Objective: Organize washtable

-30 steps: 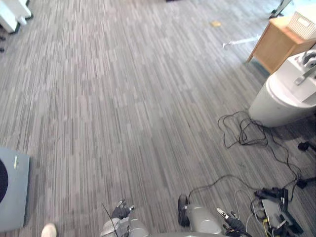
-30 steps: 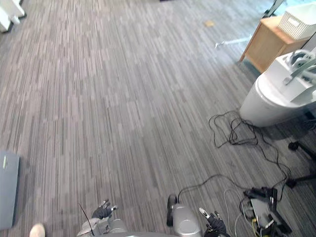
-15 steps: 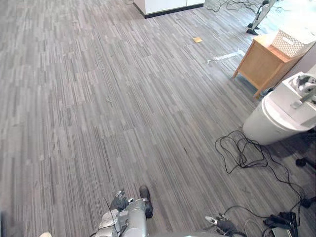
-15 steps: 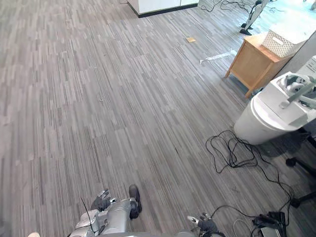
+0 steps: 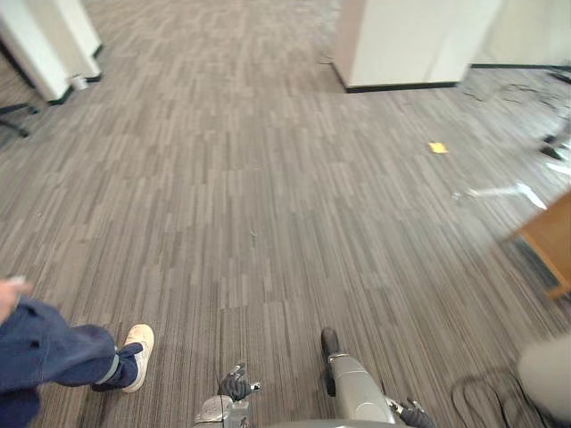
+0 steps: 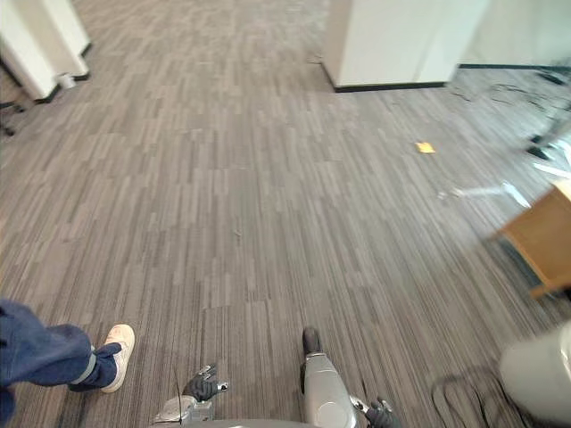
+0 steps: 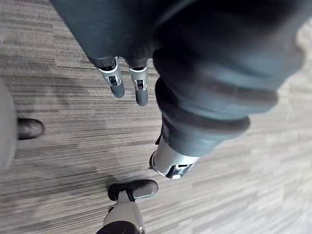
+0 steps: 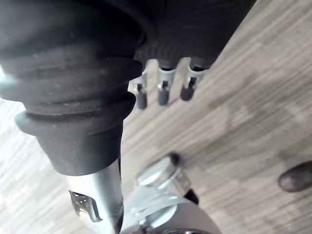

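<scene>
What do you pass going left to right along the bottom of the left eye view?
Person's blue trouser leg → white shoe → left hand, open and holding nothing → right hand, also open and holding nothing → pale rounded thing at the right edge, too blurred to identify.

One person's leg with one white shoe shows at the near left. There are two white units: a far left unit and a far right unit. To the right are one yellow scrap, one white strip, one wooden cabinet and one rounded white stand.
</scene>
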